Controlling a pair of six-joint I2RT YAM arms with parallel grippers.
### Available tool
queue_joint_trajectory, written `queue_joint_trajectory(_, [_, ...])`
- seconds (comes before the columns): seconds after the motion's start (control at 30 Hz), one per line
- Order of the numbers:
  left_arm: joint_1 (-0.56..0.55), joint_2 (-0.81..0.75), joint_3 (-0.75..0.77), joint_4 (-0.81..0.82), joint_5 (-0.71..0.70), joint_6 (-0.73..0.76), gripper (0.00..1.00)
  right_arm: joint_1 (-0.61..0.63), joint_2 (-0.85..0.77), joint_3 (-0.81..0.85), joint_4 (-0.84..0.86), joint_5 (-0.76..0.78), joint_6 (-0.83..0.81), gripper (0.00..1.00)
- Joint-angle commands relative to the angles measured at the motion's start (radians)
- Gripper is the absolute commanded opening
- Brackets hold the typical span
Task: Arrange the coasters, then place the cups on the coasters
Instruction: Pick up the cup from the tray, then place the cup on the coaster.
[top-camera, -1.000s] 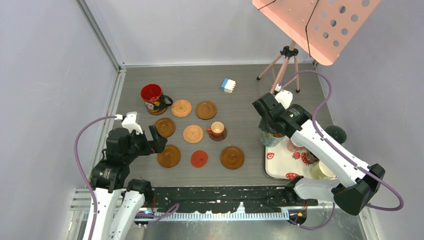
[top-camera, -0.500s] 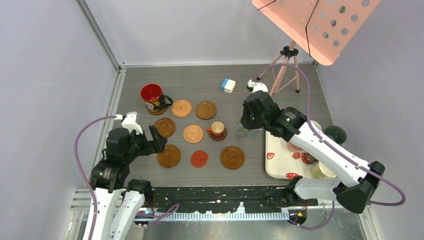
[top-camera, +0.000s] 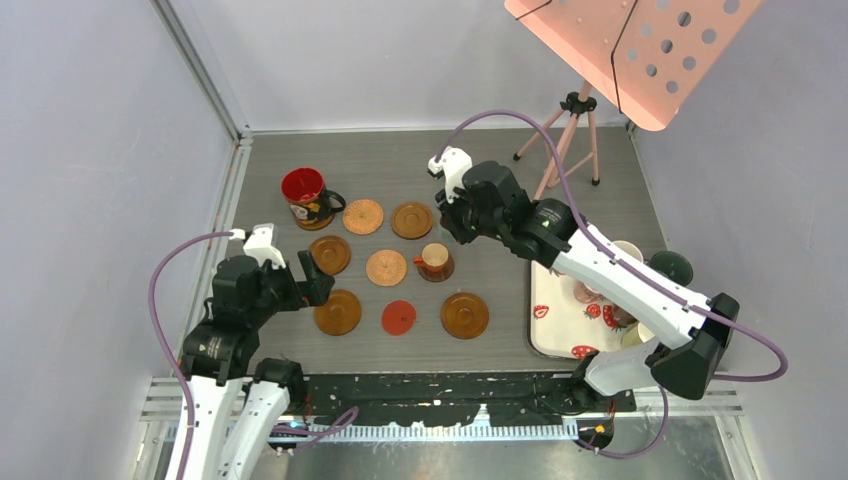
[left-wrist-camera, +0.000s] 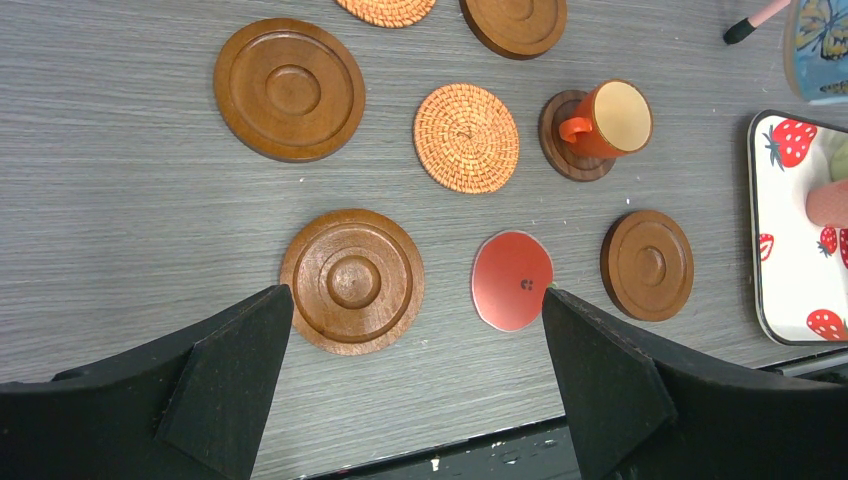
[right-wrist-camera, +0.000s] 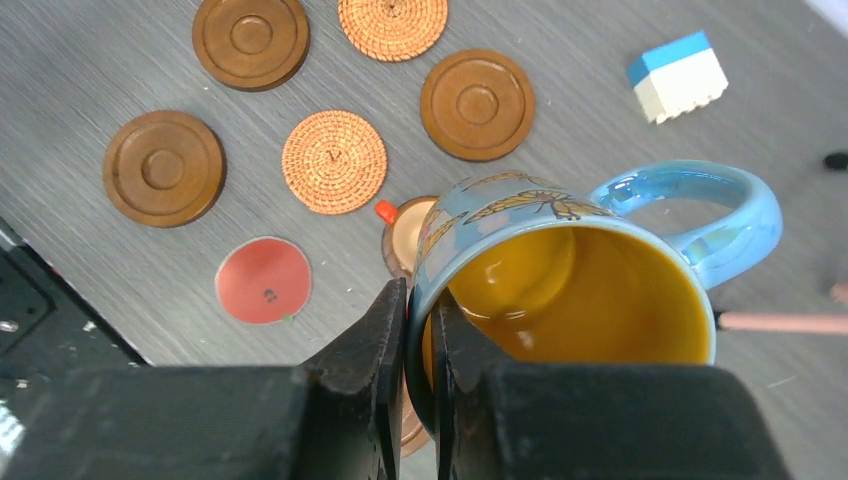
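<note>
The right pincer is clamped on the wall of the blue mug, with one finger inside the yellow lining and one outside. The mug is held upright and clear of the surface, handle turned away from the fingers. Change noted: a second ago this pincer was already raised by the far-left corner of the white tray on the right. Since then the mug has been lifted and carried left and far. It is now held at the far-right edge of the coaster group, beyond the small orange cup, which sits on its dark coaster. For the task, pickup is judged done and transport nearly done, but no free coaster has been settled on yet. The plain brown coaster on the far side and the woven coaster lie closest below, both bare. The coasters are judged already laid out in loose rows, the red coaster among the near ones. The right arm is stretched left and far from its near-right base, forearm over the tray, wrist pitched down. The left pincer is wide apart and empty, unmoved over the last second, held well above the table by the near-left coasters with its arm folded. A dark green cup by the tray is yet to be fetched.
</note>
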Motion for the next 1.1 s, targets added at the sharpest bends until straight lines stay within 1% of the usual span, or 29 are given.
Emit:
queue_joint_trajectory(0.0, [-0.003,-0.010,0.000,0.019,-0.004,-0.007,1.00,0.008,-0.013,0.098,0.188,-0.021,-0.230,0.06])
queue_joint_trajectory(0.1, [-0.003,-0.008,0.002,0.019,-0.003,-0.006,0.99,0.014,-0.001,0.091,0.244,-0.033,-0.326,0.05])
queue_joint_trajectory(0.3, [-0.003,-0.014,0.000,0.023,-0.003,-0.006,1.00,0.014,0.052,0.107,0.310,-0.055,-0.461,0.05])
queue_joint_trajectory(0.57, [-0.003,-0.018,0.000,0.021,-0.005,-0.006,1.00,0.014,0.196,0.161,0.325,-0.095,-0.626,0.05])
queue_joint_trajectory(0.73, [-0.003,-0.019,0.002,0.020,-0.006,-0.006,1.00,0.010,0.288,0.237,0.310,-0.114,-0.656,0.05])
queue_joint_trajectory(1.0, [-0.003,-0.026,0.002,0.021,-0.003,-0.006,1.00,-0.008,0.452,0.345,0.268,-0.118,-0.646,0.05])
queue_joint_trajectory(1.07, [-0.003,-0.020,0.002,0.021,0.003,-0.004,1.00,-0.015,0.486,0.376,0.253,-0.156,-0.627,0.05])
